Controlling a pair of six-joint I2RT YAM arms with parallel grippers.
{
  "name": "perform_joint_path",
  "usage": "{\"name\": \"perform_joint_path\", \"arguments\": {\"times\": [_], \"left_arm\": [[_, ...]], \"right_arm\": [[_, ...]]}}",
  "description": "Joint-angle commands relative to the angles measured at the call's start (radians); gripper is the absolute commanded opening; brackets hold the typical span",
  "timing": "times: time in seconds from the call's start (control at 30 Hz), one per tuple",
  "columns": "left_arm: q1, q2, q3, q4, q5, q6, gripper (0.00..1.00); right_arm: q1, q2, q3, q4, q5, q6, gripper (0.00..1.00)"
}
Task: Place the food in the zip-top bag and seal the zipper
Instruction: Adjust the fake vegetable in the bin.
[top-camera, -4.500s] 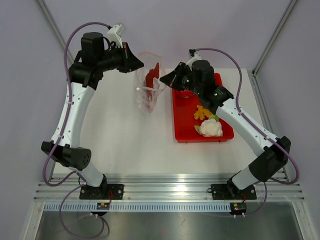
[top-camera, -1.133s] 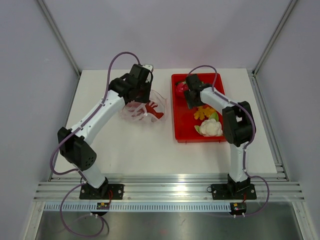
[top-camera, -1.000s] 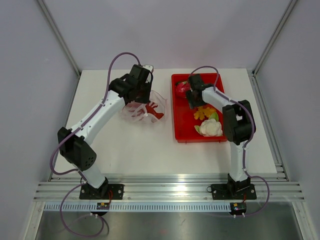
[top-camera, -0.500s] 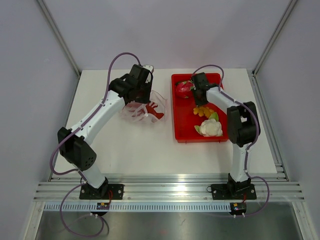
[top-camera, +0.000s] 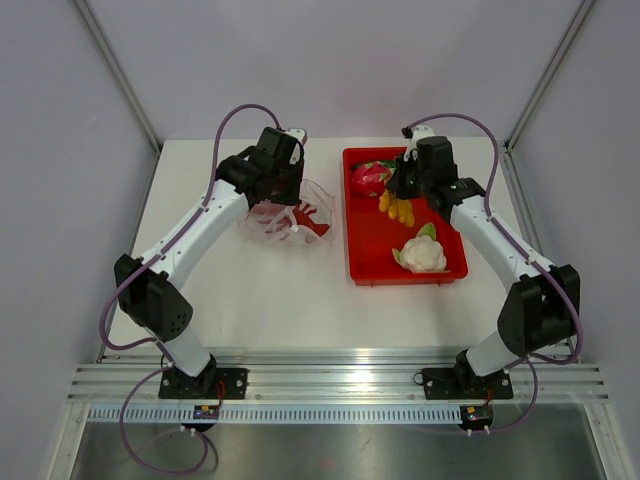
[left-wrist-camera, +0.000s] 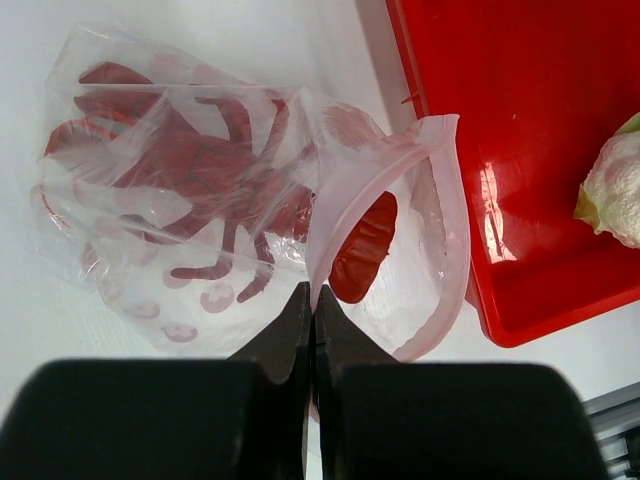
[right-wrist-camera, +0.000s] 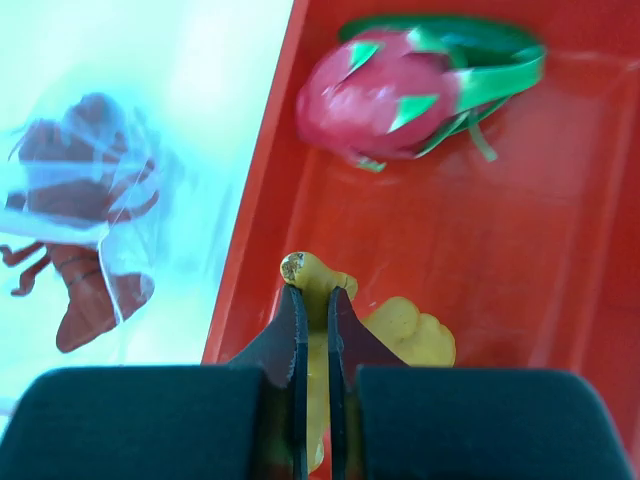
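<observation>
Lobster (left-wrist-camera: 362, 250) inside bag (left-wrist-camera: 100, 130), left-wrist view

Bright, even, diffuse light falls from overhead in the top view. The white tabletop (top-camera: 250, 290) is close to washed out, and the arms throw only faint, soft-edged shadows on it. The aluminium rail (top-camera: 330, 385) at the near edge carries a small hot glint. In the left wrist view the zip-top bag (left-wrist-camera: 180, 180) is crisp, its creases catching pale highlights. A white glare streak lies on the red tray (left-wrist-camera: 540, 120), and the jaws at the bottom are black and featureless. The right wrist view is softer: the dragon fruit (right-wrist-camera: 385, 95) and the orange-yellow piece (right-wrist-camera: 400, 325) are slightly blurred, and the tabletop there is overexposed with a cyan cast.
</observation>
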Motion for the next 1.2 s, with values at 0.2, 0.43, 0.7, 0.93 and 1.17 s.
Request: {"name": "perform_joint_path", "arguments": {"times": [0.2,0.43,0.7,0.93,1.17], "left_arm": [[0.006,-0.011,0.041,0.057,0.04,-0.016,0.0],[0.008,-0.02,0.024,0.057,0.031,-0.014,0.0],[0.009,-0.011,0.027,0.057,0.04,-0.013,0.0],[0.009,-0.004,0.03,0.059,0.049,-0.01,0.0],[0.009,-0.018,0.021,0.048,0.038,0.004,0.0]], "right_arm": [[0.145,0.209,0.051,-0.029,0.14,-0.123,0.02],[0.166,0.255,0.11,-0.047,0.249,-0.051,0.79],[0.094,0.133,0.004,-0.124,0.167,0.256,0.6],[0.094,0.095,-0.158,-0.103,0.105,0.568,0.76],[0.094,0.158,-0.194,-0.11,0.117,0.672,0.77]]}}
